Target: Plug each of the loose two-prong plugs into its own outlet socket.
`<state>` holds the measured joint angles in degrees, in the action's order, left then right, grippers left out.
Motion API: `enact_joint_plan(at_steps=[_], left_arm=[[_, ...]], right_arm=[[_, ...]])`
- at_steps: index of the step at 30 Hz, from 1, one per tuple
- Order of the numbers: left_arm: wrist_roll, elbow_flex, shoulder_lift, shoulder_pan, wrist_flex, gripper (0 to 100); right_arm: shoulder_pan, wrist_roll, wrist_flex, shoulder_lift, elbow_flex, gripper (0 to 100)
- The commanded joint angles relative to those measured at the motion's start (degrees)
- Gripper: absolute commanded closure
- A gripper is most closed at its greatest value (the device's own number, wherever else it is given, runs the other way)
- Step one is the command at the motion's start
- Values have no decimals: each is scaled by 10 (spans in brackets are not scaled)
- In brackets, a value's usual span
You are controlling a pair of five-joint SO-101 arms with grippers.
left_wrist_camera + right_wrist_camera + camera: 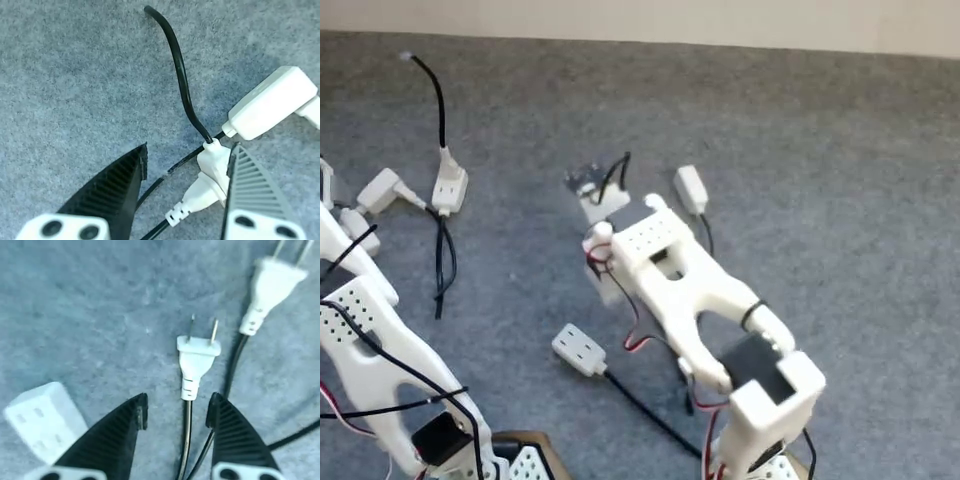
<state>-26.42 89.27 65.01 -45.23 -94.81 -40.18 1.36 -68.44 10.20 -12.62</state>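
white plastic two-prong plug (197,360) flat on grey carpet (75,300), prongs pointing away from right gripper (178,402), its length lined up with it | right gripper low, tipped down, fingers wide, holding nothing | left gripper (190,150) low too, wide, beside another white plug (197,195)

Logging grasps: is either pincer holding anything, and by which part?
Nothing is held. The right pincer is open astride the cord just behind a white two-prong plug; the left pincer is open beside a second plug.
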Motion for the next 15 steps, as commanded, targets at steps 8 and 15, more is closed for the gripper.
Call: enact_joint_plan(at_steps=[8, 15], left_arm=[[-4, 21, -10, 10, -4, 736], [-4, 21, -11, 10, -13, 736]], right_arm=[[-2, 2, 50, 25, -20, 811], [2, -28, 89, 29, -46, 858]])
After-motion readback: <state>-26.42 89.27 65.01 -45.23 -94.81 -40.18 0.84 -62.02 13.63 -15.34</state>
